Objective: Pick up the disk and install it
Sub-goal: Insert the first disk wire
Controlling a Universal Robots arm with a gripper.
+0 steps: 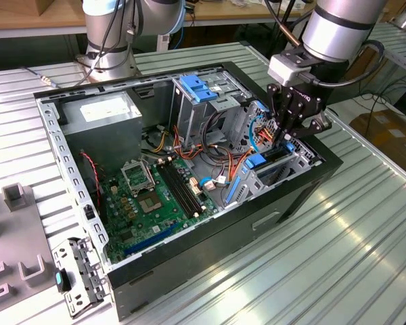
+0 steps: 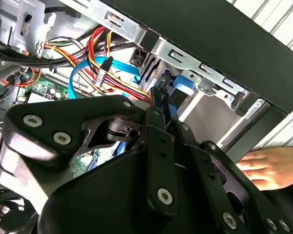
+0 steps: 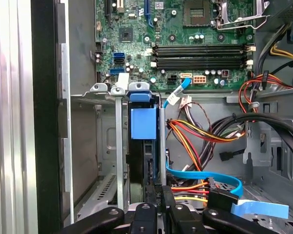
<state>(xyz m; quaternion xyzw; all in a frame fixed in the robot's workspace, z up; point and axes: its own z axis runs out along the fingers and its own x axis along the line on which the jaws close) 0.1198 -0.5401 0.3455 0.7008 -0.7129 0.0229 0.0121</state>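
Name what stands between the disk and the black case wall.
In the first wrist view, a grey metal bay divider stands between the disk and the case wall.

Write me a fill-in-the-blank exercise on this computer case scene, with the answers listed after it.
1. The hand reaches into the open ____ case.
2. The disk stands on edge in a metal bay, and the plastic latch at its end is coloured ____.
3. Outside the case wall, a person's ____ rests on the table in the second wrist view.

Answers: computer; blue; hand
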